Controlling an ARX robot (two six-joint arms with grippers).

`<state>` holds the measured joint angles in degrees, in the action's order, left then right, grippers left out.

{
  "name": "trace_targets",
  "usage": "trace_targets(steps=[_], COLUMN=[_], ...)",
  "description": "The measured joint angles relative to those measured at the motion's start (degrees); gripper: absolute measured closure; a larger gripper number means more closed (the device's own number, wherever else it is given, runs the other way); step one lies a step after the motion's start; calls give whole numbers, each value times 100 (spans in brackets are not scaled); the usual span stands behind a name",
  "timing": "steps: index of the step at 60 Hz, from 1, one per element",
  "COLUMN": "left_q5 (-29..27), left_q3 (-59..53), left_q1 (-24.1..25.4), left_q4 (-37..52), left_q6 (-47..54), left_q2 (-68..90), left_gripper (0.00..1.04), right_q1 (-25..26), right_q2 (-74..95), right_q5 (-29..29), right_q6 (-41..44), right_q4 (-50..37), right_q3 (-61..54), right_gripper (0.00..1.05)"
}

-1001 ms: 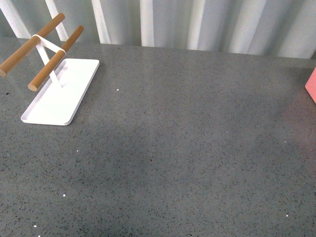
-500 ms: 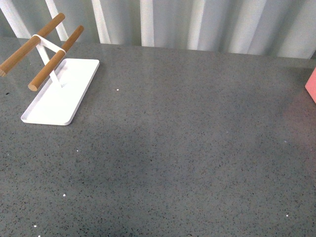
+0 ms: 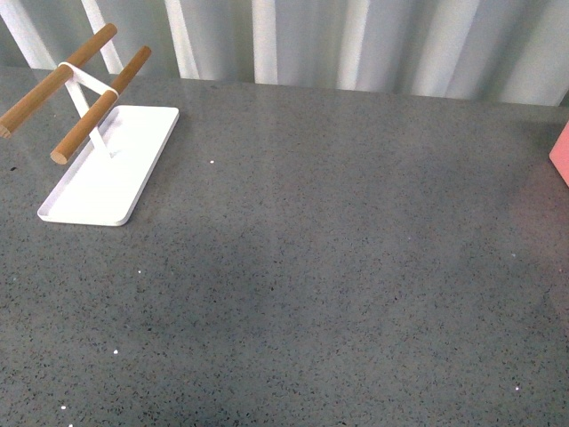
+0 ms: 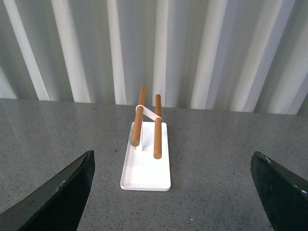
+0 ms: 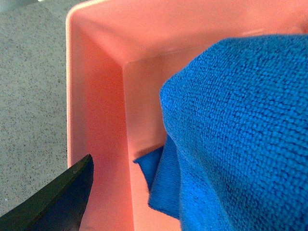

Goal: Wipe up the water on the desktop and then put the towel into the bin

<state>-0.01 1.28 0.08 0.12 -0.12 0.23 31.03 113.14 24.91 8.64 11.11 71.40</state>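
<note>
Inside the salmon-pink smooth-walled bin, seen only through the right wrist camera, the bright blue fluffy microfibre towel hangs bunched, its lower folds down against the pink inner wall near a corner. One black finger of the right claw shows beside the bin's rim; its partner is out of frame, so I cannot tell whether that claw is clamped on the cloth or apart. From the front camera the bin is just a pink sliver at the right edge, and no arm or towel appears. That view gives the broad dark grey speckled tabletop, with a white flat rectangular tray carrying two wooden bars at far left. Through the left wrist camera the same tray sits ahead before a pale corrugated wall, framed by the left claw, whose fingers stand wide apart, holding nothing.
</note>
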Motion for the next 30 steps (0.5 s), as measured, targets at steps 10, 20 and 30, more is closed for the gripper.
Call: trace_targets(steps=[10, 20, 30], left_q5=[2, 0, 2], left_q3=[0, 0, 0], left_q1=[0, 0, 0], left_q4=[0, 0, 0], left_q6=[0, 0, 0], left_q2=[0, 0, 0], left_gripper=[7, 7, 7], right_q1=[-17, 107, 269], right_q2=[35, 31, -70], right_q5=[-157, -328, -463], right_q6=[-15, 221, 595], right_q4=[142, 247, 330], right_q3=[-111, -341, -551], right_gripper=[7, 7, 7])
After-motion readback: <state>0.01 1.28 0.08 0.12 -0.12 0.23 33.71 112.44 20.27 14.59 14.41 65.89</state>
